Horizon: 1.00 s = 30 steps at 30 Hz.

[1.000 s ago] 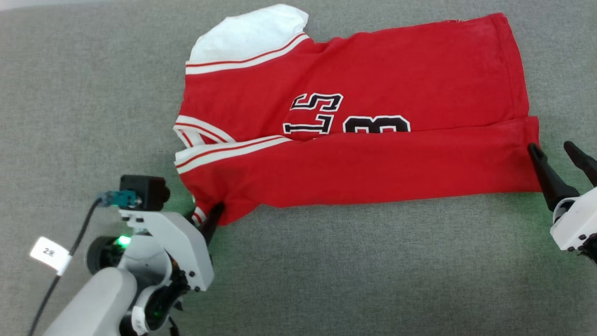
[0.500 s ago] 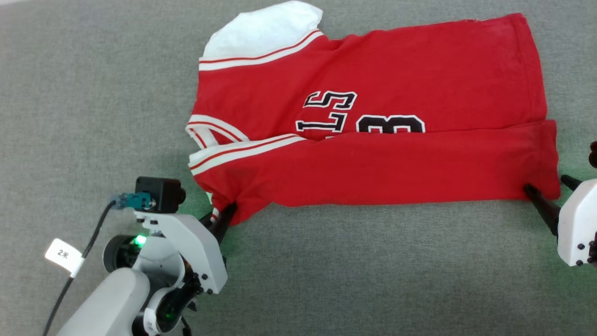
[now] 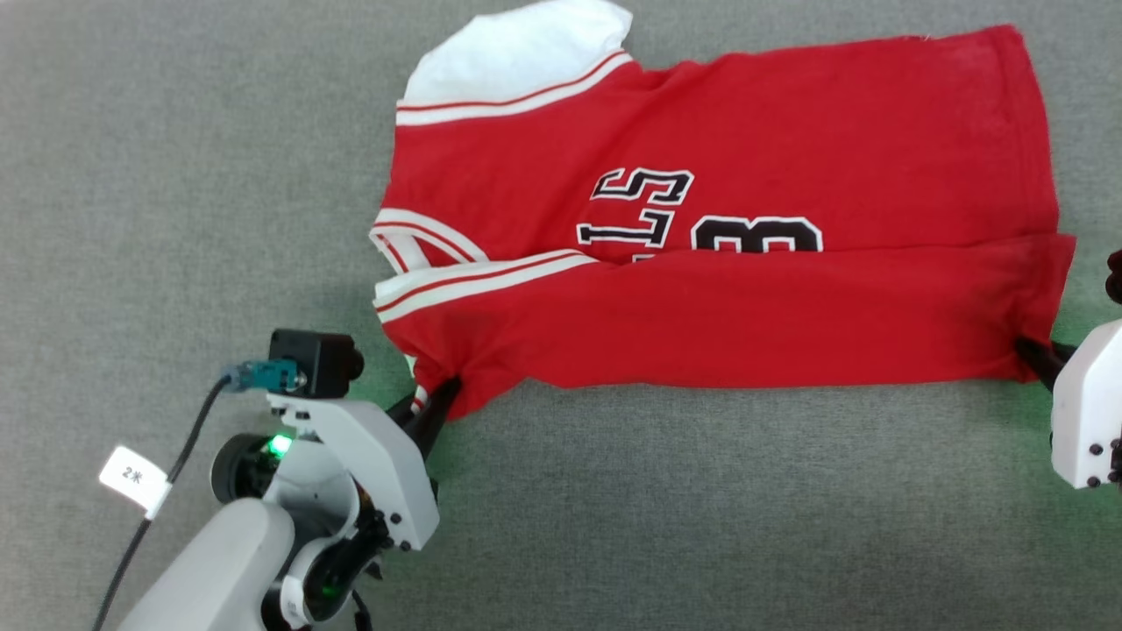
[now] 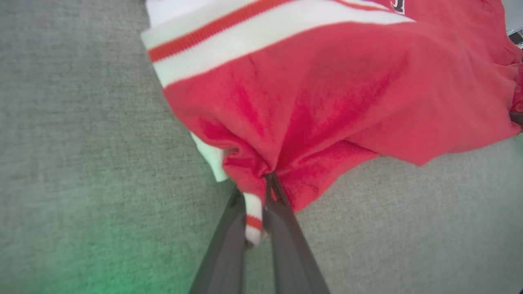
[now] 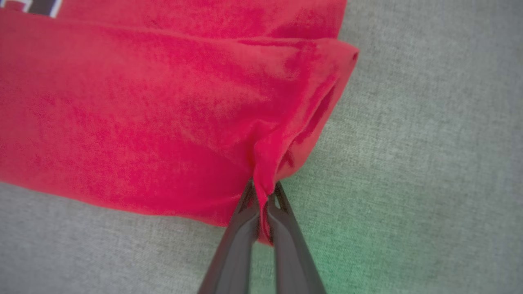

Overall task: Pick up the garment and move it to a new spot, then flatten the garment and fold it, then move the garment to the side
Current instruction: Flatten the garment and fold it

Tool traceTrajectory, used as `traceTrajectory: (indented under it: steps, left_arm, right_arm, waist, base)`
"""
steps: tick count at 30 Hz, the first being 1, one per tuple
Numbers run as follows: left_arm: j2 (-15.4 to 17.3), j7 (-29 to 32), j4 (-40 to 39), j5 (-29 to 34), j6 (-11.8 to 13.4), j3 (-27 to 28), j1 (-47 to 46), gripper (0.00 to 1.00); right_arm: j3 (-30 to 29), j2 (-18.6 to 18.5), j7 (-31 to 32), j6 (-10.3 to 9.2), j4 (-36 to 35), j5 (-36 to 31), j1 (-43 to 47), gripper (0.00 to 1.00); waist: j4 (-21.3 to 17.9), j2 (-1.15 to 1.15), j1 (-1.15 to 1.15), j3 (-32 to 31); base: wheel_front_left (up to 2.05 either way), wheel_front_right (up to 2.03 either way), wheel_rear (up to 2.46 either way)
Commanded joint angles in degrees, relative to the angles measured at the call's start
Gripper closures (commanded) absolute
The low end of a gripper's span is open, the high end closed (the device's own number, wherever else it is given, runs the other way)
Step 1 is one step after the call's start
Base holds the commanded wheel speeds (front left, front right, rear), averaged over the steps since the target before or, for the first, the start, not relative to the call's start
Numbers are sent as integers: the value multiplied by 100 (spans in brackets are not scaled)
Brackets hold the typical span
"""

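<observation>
From the head view, I see the garment point(image 3: 789, 131), a red jersey, spread on the grey fabric surface point(image 3: 175, 175) and reaching from about the middle toward the right side. Its near long edge is folded up over the body, half covering the black-and-white numerals point(image 3: 754, 235). A white sleeve panel point(image 3: 526, 53) lies at the far left of the jersey. The left gripper point(image 3: 438, 399) has its dark fingers pinched on the jersey's near left corner, beside the red-and-white striped trim point(image 3: 473, 279). The right gripper point(image 3: 1034, 355) grips the near right corner, only the base of its fingers clear of the cloth. A small black camera point(image 3: 316, 359) sits on the left wrist, and a cable with a white tag point(image 3: 131, 478) trails from it. In the left wrist view, the left gripper point(image 4: 267, 188) is clamped tight on a gathered bunch of the garment point(image 4: 327, 94), and a short tab of striped trim point(image 4: 253, 220) hangs between the two fingers. The cloth puckers toward the grip, with the surface point(image 4: 81, 143) below it tinted green. In the right wrist view, the right gripper point(image 5: 263, 196) is closed hard on a pinched ridge of the garment point(image 5: 143, 114) at the corner of the folded layer. The open end of the fold gapes just beyond the grip, and the surface point(image 5: 429, 163) lies to the right.
</observation>
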Motion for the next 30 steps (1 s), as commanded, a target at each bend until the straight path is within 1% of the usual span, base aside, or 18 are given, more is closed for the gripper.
traceTrajectory:
  steps: [1, 6, 10, 16, 19, 22, 23, 24, 25, 26, 27, 30]
  left_arm:
    - [33, 137, 260, -49, 19, -185, 396, 100]
    - [186, 163, 71, -123, 54, -144, 646, 100]
    - [364, 170, -314, -199, 121, -93, 954, 100]
    - [621, 182, -1021, -270, 345, -29, 1508, 100]
    - [678, 225, -1261, -276, 419, -72, 1701, 100]
    - [683, 208, -1364, -303, 456, -45, 1758, 100]
    - [713, 182, -1428, -270, 503, -24, 1788, 85]
    - [713, 182, -1428, -270, 503, -24, 1788, 85]
    - [717, 165, -1473, -255, 534, 3, 1794, 43]
    - [726, 140, -1515, -248, 541, 26, 1803, 8]
    - [756, 113, -1568, -231, 571, 68, 1807, 0]
    - [891, 2, -1809, -241, 663, 292, 1824, 0]
  right_arm:
    - [8, 32, 18, -9, 132, 26, 218, 100]
    - [-73, 45, -18, -9, 99, 92, 490, 100]
    - [-165, -8, 67, -9, -122, 155, 861, 100]
    - [-382, -22, 350, -9, -558, 227, 1538, 100]
    - [-487, 13, 426, -9, -785, 229, 1806, 100]
    - [-541, 42, 391, -9, -909, 204, 1881, 100]
    - [-541, 52, 318, -9, -1002, 144, 1940, 10]
    - [-541, 52, 318, -9, -1002, 144, 1940, 10]
    - [-589, 103, 252, -9, -1052, 137, 1932, 0]
    - [-635, 146, 192, -9, -1101, 142, 1923, 0]
    - [-675, 174, 153, -9, -1163, 158, 1932, 0]
    - [-877, 300, 75, -9, -1387, 252, 1913, 0]
  waist:
    - [-10, 0, 0, -154]
    - [-8, 0, 0, -519]
    - [4, 0, 0, -709]
    - [20, 0, 0, -788]
    - [22, 0, 0, -794]
    - [10, 0, 0, -801]
    - [-1, 0, 0, -820]
    - [-1, 0, 0, -820]
    - [-6, 0, 0, -832]
    - [-9, 0, 0, -847]
    - [-10, 0, 0, -863]
    - [-28, 0, 0, -901]
  base:
    - [0, 0, 0]
    - [0, 0, 0]
    - [0, 0, 0]
    - [0, 0, 0]
    - [0, 0, 0]
    - [0, 0, 0]
    - [0, 0, 0]
    - [0, 0, 0]
    - [0, 0, 0]
    - [0, 0, 0]
    - [0, 0, 0]
    - [0, 0, 0]
